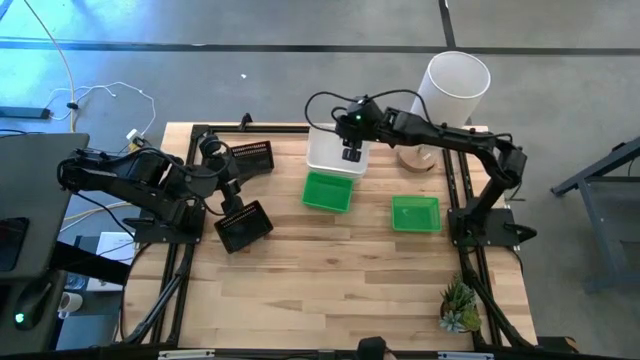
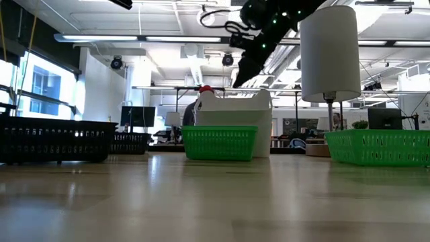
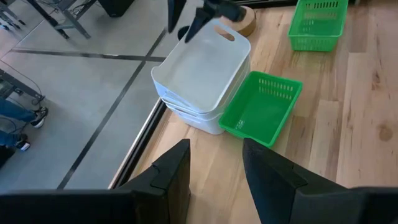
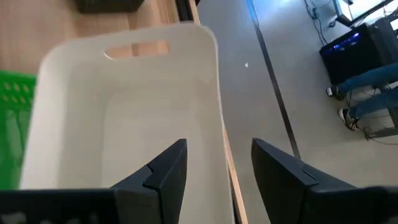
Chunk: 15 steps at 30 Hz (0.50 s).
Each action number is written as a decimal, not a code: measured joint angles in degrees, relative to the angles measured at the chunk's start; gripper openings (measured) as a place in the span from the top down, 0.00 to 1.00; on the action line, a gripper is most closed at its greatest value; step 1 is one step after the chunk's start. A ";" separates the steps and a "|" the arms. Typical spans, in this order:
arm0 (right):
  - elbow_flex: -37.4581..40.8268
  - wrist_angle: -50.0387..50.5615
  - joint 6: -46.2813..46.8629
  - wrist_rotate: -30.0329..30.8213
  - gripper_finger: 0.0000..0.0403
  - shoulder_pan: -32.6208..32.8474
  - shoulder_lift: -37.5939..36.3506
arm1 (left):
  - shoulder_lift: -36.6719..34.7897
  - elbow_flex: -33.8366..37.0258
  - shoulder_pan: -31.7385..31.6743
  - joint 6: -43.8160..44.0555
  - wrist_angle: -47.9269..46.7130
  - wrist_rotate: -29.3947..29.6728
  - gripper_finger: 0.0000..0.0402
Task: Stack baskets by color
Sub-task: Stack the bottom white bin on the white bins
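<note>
White baskets (image 1: pixel 331 152) sit nested at the bench's twelve o'clock, our right hand (image 1: pixel 351 153) hovering above them, open and empty.

High view: straight down over the whole table (image 1: pixel 340 290). Low view: level at tabletop height, facing the room. The right wrist view looks closely onto the white basket stack (image 3: pixel 202 78), shared by all views.
</note>
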<state>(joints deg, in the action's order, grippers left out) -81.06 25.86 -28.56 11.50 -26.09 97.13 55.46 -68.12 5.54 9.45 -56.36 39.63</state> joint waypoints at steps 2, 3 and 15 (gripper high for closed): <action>0.00 0.01 0.00 0.51 0.59 -0.05 1.13 | 0.00 0.00 0.00 0.00 0.00 0.01 0.67; 0.00 0.03 0.00 0.85 0.59 -0.07 1.63 | 0.00 0.00 0.00 0.00 0.00 0.01 0.67; 0.00 0.27 -0.04 7.37 0.61 -0.20 5.61 | 0.00 0.00 0.00 0.00 0.00 -0.01 0.67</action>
<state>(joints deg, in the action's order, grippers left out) -81.06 26.13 -28.60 18.87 -26.28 102.74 55.46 -68.12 5.54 9.45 -56.36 39.62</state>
